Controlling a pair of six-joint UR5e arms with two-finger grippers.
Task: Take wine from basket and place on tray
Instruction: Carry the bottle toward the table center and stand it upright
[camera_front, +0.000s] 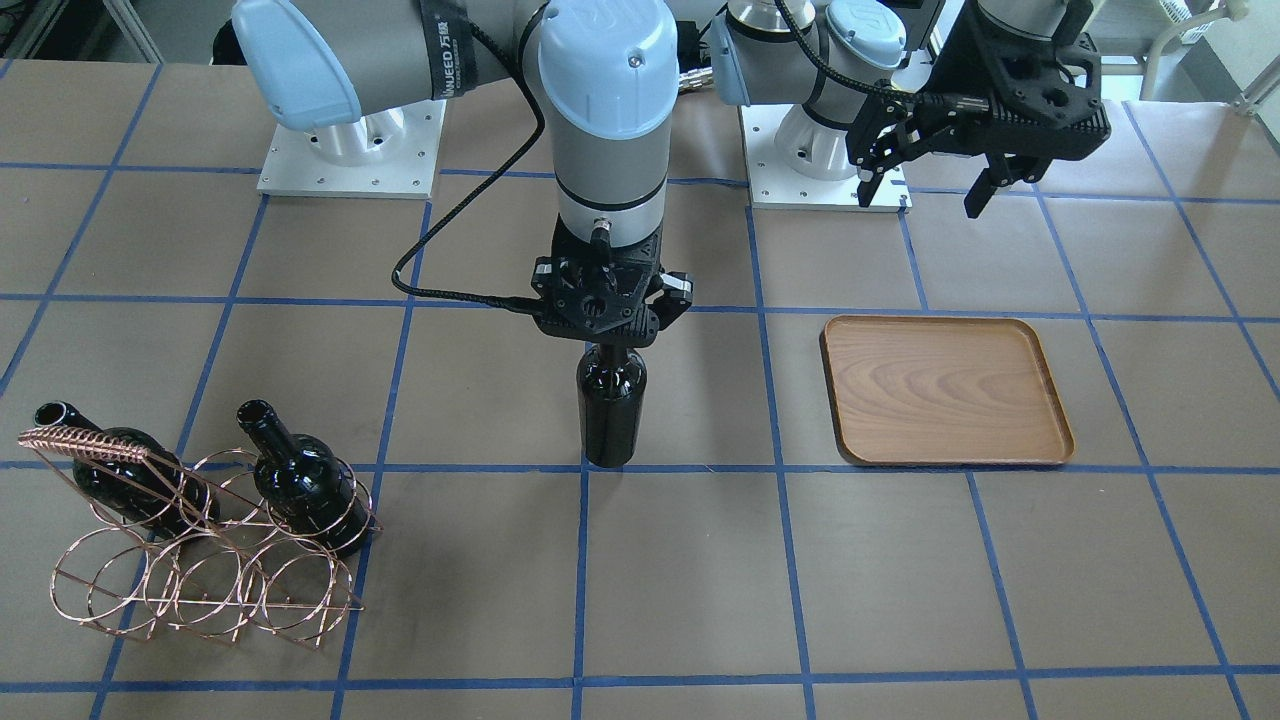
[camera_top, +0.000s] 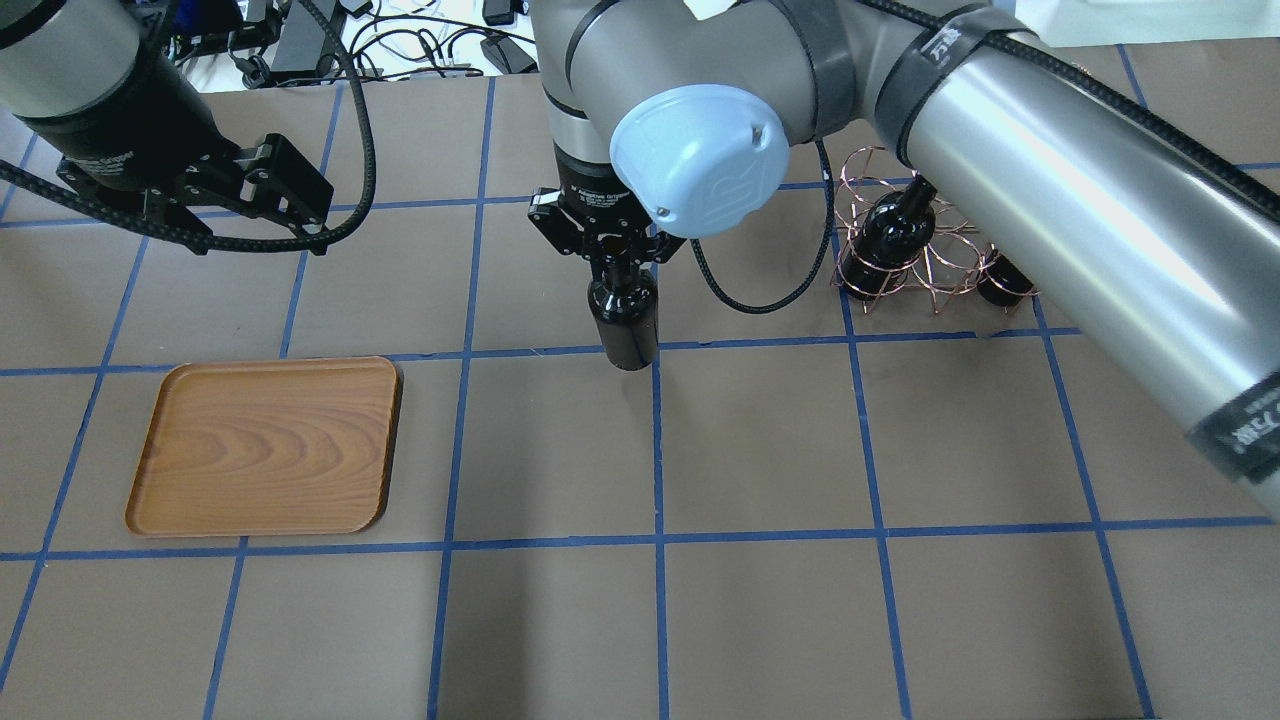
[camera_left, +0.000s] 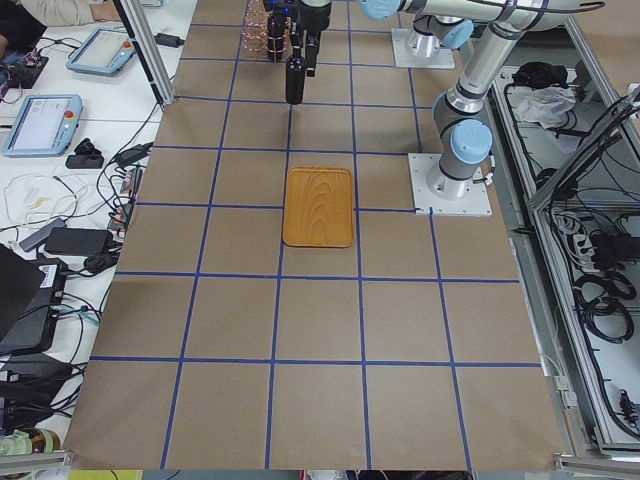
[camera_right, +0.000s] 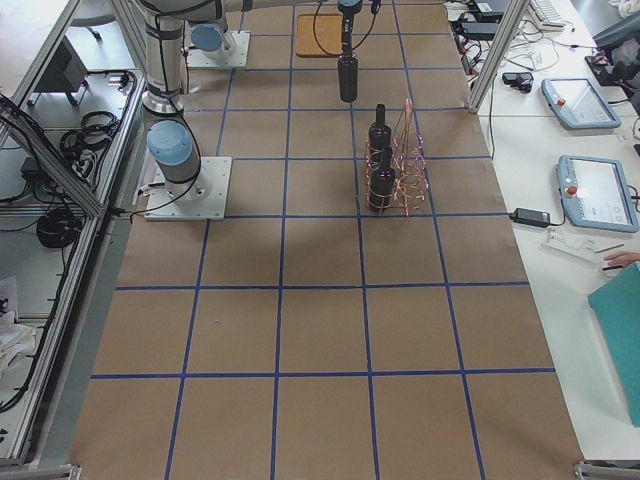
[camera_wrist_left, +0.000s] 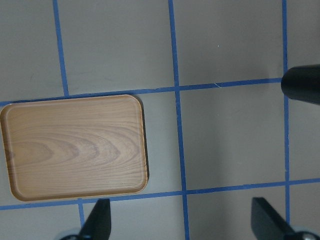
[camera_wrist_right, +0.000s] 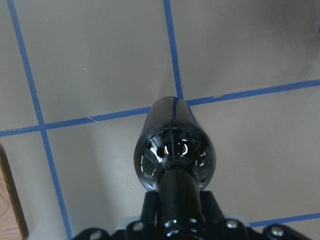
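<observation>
My right gripper (camera_front: 612, 343) is shut on the neck of a black wine bottle (camera_front: 612, 405), which hangs upright over mid-table, base at or just above the paper. In the right wrist view the bottle (camera_wrist_right: 174, 150) fills the centre. The copper wire basket (camera_front: 200, 575) stands off to my right and holds two more bottles (camera_front: 272, 437) (camera_front: 78, 427). The wooden tray (camera_front: 945, 390) lies flat and bare on my left side, apart from the held bottle. My left gripper (camera_front: 922, 200) hangs open and empty above the table behind the tray; its wrist view shows the tray (camera_wrist_left: 75, 145) below.
The table is covered in brown paper with a blue tape grid. Both arm bases (camera_front: 350, 150) (camera_front: 825, 160) stand at the robot's side. Tablets and cables lie on side benches along the table's far long side.
</observation>
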